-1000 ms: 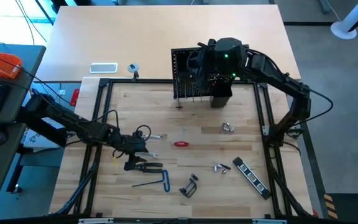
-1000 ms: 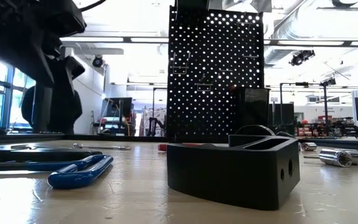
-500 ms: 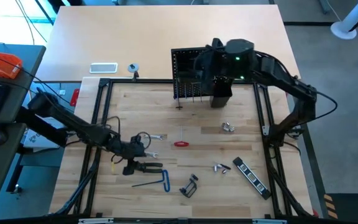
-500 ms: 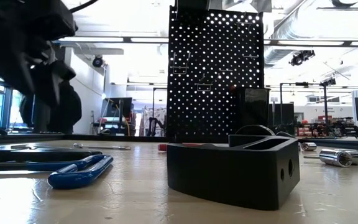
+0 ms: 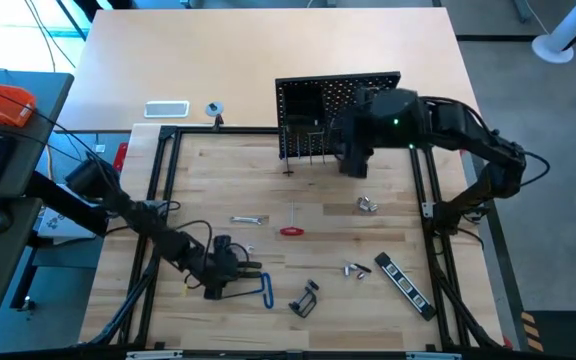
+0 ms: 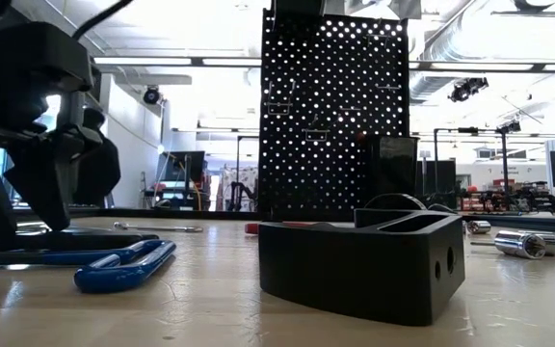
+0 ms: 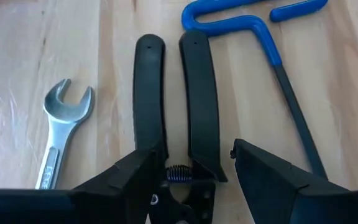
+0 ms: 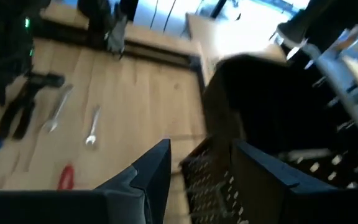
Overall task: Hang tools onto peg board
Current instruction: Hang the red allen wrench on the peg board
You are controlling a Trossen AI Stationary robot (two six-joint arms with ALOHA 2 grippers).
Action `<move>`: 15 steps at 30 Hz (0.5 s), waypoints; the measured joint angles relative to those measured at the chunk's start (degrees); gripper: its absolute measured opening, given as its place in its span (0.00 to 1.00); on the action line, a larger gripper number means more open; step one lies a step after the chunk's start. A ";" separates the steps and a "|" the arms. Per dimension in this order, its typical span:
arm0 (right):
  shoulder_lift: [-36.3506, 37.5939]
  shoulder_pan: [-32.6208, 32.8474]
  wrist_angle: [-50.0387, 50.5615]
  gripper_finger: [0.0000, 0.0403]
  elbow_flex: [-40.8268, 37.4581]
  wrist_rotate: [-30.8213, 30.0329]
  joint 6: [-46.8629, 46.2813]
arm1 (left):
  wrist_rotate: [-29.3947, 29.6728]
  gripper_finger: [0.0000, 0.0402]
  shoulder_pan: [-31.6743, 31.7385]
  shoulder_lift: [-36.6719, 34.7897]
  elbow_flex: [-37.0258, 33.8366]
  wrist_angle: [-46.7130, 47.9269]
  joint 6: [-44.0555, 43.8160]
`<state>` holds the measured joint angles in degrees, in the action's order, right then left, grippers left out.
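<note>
Black-handled pliers [image 7: 179, 106] lie flat on the table near its left front. My left gripper [image 7: 191, 180] is open and low over them [image 5: 230, 274], slanting down, with one finger on either side of the pliers' spring and pivot [image 7: 178, 174]. Beside them lie a silver wrench [image 7: 64, 134] and the blue-handled hex key [image 7: 241, 22]. The peg board [image 5: 318, 100] stands upright at the table's far side. My right gripper [image 8: 201, 180] is open and holds nothing, high up by the board's right front [image 5: 352, 152].
Scattered on the table are another wrench [image 5: 248, 219], a red-handled screwdriver [image 5: 291, 231], a black clamp [image 5: 305, 298], a striped bar [image 5: 404, 284] and small silver pieces [image 5: 367, 205]. The clamp [image 6: 364, 260] looms in front in the low view.
My left gripper has gone toward the table's near edge and down, from beside the wrenches to just over the pliers. My right gripper has drawn away from the peg board's front, toward the right and the near side. No tool has moved.
</note>
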<state>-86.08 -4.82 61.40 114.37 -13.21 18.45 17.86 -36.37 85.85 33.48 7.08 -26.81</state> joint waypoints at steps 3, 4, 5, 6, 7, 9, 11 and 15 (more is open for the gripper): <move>-0.03 2.36 4.25 0.39 0.00 -1.66 -2.71 | 2.17 0.51 -0.93 0.11 0.77 0.29 0.40; -0.03 3.20 5.55 0.39 0.00 -1.91 -3.56 | 2.57 0.51 -0.99 -0.15 1.14 0.26 0.90; -0.03 4.00 6.91 0.39 0.00 -2.32 -4.61 | 2.86 0.51 -0.99 -0.43 1.59 0.10 1.41; -0.03 4.85 8.37 0.39 0.00 -2.79 -5.66 | 3.17 0.51 -0.99 -0.70 1.99 -0.13 1.83; -0.03 5.78 9.77 0.39 0.00 -2.97 -6.76 | 3.43 0.51 -0.99 -0.88 2.29 -0.06 2.53; -0.03 7.46 12.45 0.39 0.00 -3.18 -9.31 | 3.53 0.51 -0.93 -1.15 2.85 -0.03 4.12; -0.03 9.35 15.24 0.39 0.00 -3.18 -12.14 | 3.55 0.51 -0.89 -1.38 3.50 -0.17 5.57; -0.05 13.67 19.89 0.39 -0.14 -3.16 -18.27 | 3.53 0.51 -0.28 -1.38 3.86 -1.51 7.79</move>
<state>-86.13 8.86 81.29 114.22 -16.36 0.18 21.39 -36.65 84.47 37.34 5.57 -19.01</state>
